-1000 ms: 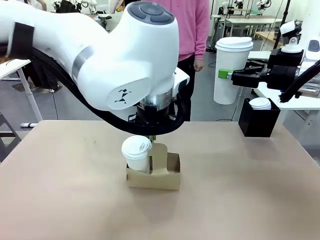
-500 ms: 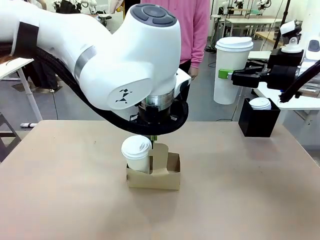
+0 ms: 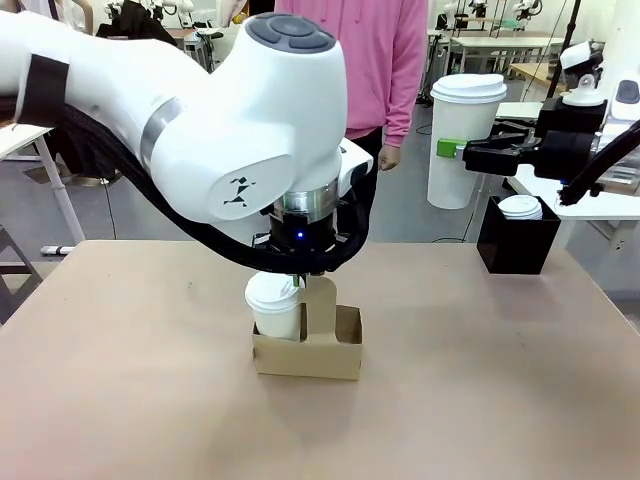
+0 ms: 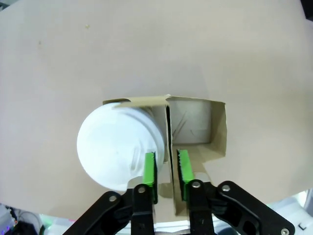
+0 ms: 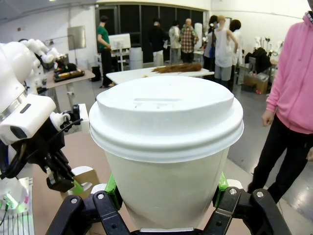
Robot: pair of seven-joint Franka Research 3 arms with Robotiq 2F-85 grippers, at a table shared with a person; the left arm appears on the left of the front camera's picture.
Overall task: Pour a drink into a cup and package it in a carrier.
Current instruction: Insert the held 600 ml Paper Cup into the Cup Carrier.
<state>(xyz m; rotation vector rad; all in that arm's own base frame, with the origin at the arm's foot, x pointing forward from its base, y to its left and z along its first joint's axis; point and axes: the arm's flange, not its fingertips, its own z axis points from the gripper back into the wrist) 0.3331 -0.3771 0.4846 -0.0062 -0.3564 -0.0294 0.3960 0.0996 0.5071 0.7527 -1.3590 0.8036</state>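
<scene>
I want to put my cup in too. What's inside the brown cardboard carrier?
One white lidded cup stands in one compartment of the carrier; the other compartment is bare cardboard. The lid hides whatever is in the cup.

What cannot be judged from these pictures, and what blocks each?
- Left wrist view: whether the jaws of the left gripper press the handle panel of the carrier; the gap is too narrow.
- Every view: the contents of the cup in the carrier; its lid covers them.
- Right wrist view: the base of the second cup in the right gripper; the bottom edge cuts it off.
- Front view: the body of the short cup; the black box hides it.
</scene>
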